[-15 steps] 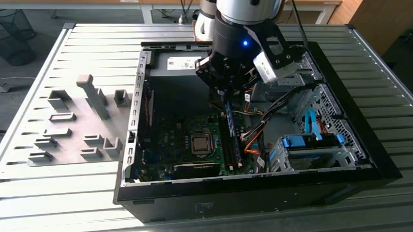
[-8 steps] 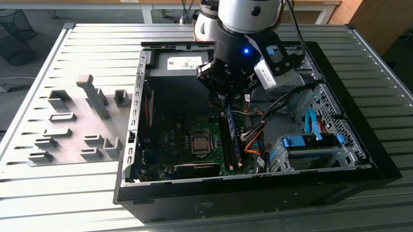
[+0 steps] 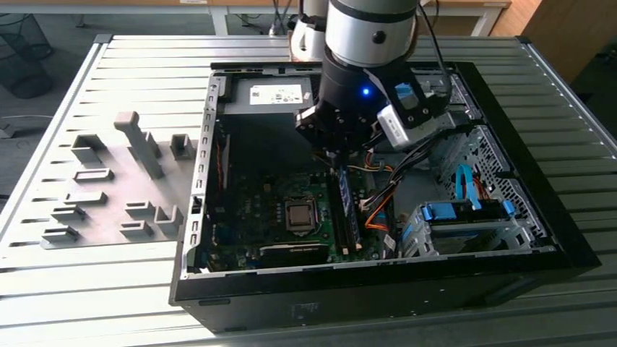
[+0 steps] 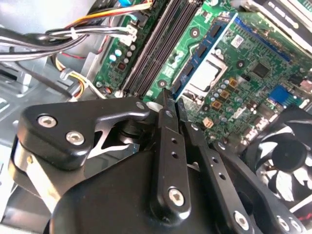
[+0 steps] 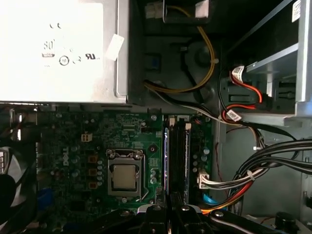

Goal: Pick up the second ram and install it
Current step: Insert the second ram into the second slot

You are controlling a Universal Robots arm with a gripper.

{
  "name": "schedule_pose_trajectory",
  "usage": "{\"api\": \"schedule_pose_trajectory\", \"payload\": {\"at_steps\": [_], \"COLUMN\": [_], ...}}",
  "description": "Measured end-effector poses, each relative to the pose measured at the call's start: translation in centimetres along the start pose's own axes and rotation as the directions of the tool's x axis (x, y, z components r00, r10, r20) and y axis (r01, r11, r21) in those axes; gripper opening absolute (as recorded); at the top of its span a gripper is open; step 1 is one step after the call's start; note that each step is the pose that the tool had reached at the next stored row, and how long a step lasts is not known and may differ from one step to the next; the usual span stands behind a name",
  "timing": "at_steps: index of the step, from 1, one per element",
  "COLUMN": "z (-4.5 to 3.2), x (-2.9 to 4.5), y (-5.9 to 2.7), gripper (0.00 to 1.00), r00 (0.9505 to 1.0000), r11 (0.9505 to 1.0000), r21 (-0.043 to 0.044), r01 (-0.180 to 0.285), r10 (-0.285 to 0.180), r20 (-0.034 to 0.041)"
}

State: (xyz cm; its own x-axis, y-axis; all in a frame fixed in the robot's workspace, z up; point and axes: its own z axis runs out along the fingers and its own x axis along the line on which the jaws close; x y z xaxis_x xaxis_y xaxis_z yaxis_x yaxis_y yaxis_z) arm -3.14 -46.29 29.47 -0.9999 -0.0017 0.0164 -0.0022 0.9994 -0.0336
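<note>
The pincer (image 3: 339,160) hangs inside the open computer case (image 3: 386,283), which stands on the slatted bench (image 3: 126,65). It is over the far end of the memory slots, just to the exterior view's right of the processor socket (image 5: 124,175).

In the second wrist view the pincer (image 4: 174,100) looks clenched. Its two fingers (image 4: 165,126) are drawn almost together, and the end of the second ram (image 4: 200,58) runs in between their tips. The blue stick stands on edge along the slot nearest the socket, and in the first wrist view its pale edge (image 5: 166,161) lines up with that slot. Whether it is fully seated cannot be told.

Right beside it on the side away from the socket sits the darker memory stick (image 5: 179,156).

The main risk I see is tilt. The grip is at one end only, so downward force may drive that end home while the near end rides high, which could bend the board or strain the slot.

If the stick is slightly off the slot's line, it could scrape the neighbouring stick or catch on a latch. A notch that does not match would jam it outright.

The orange and black cables (image 3: 381,210) lie close on the exterior view's right, and the arm's body could snag them.

The grey holder blocks (image 3: 144,148) on the bench sit well apart and pose no danger.
</note>
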Motion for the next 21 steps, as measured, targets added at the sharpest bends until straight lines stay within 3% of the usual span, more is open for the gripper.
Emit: {"api": "schedule_pose_trajectory", "payload": {"at_steps": [18,21], "z": [3.27,3.32], "x": [-0.05,-0.05], "y": [-0.08,-0.09], "gripper": [0.14,0.14], "r00": [1.0,1.0], "r11": [1.0,1.0], "r21": [-0.0002,0.0002], "r01": [-0.005,-0.005], "r10": [0.005,0.005], "r20": [-0.0002,-0.0003]}}
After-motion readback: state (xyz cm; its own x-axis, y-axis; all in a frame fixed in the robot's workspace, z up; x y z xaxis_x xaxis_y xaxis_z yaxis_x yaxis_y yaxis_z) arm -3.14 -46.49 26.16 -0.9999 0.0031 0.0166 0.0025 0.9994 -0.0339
